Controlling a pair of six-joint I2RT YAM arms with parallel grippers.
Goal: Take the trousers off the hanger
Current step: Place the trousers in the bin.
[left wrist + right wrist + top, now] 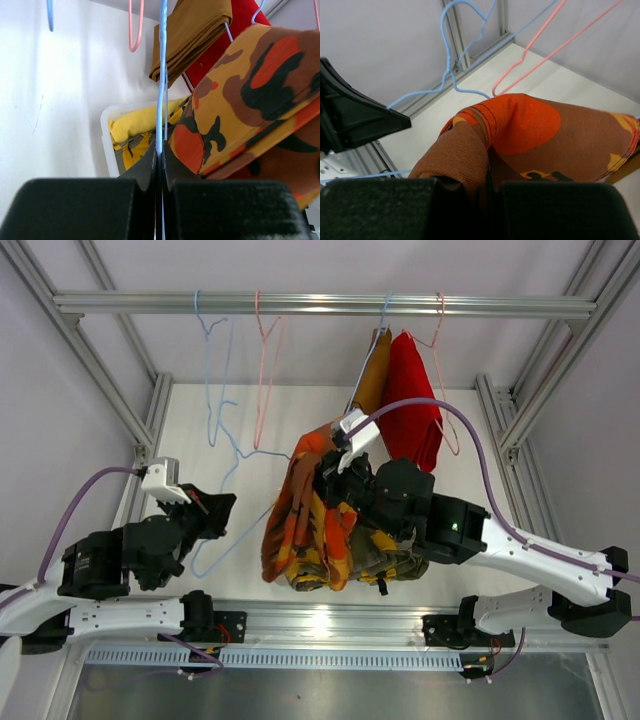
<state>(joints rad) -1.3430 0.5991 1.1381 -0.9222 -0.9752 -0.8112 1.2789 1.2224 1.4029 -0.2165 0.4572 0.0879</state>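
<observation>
The left arm (130,555) has its jaws shut tight on a thin blue hanger (240,453) (161,100) (420,95). The wire runs right between the two black tips.

The right arm (480,535) reaches in from the other side. Its jaws are nearly shut and pinch a fold of the orange-red patterned trousers (300,510) (260,85) (535,130). The cloth is squeezed between the tips and hangs down in a long bunch in the middle of the bench (200,430). One end of the blue hanger goes up to the top fold of this pair. I cannot tell if the wire is still inside the fold.

Just below the hanging pair sits a white basket (106,125). The yellow trousers (135,122) lie in it, on top of the camouflage trousers (127,152).

At the back, a silver rail (320,303) runs across. The brown trousers (375,375) (195,35) and the red trousers (410,405) (245,30) hang from it on hangers, side by side and touching. A pink hanger (555,50) with nothing on it hangs more to the left.
</observation>
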